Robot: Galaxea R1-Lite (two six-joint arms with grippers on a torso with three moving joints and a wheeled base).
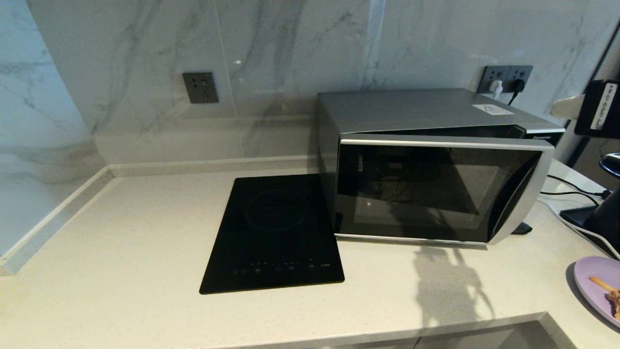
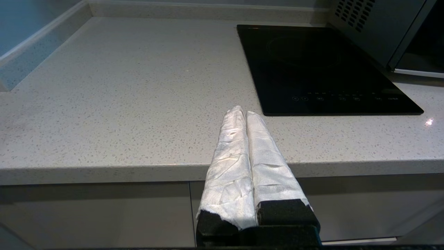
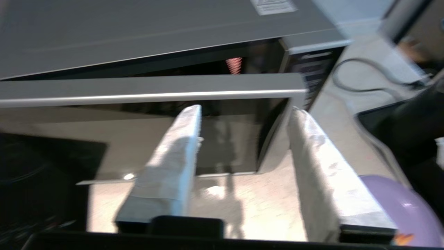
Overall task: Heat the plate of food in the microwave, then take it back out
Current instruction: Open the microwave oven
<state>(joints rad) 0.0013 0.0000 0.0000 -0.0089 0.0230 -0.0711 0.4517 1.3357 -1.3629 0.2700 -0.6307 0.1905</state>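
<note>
- On the counter [image 1: 121, 252], toward its back right, the microwave [image 1: 426, 160] stands against the marble wall, its dark glass door [image 1: 436, 191] swung slightly ajar so a gap shows along the top.
- Just beside the microwave, toward the middle of the counter, a flat black induction cooktop [image 1: 273, 232] lies flush on the surface; the door's hinge side meets its right edge.
- At the counter's right edge, near the front, the plate of food [image 1: 598, 283] sits well apart from the microwave, only partly in view, with brown pieces on it.
- The right gripper [image 3: 242, 114] hovers above the counter in front of the door's handle end, its white-wrapped fingers [image 3: 173, 156] spread apart with nothing between them; the purple plate shows just beyond one finger.
- The left gripper [image 2: 241, 111] hangs off the counter's front edge, its wrapped fingers [image 2: 232, 149] pressed together and empty.
- Black and white cables [image 1: 571, 194] trail across the counter right of the microwave.
</note>
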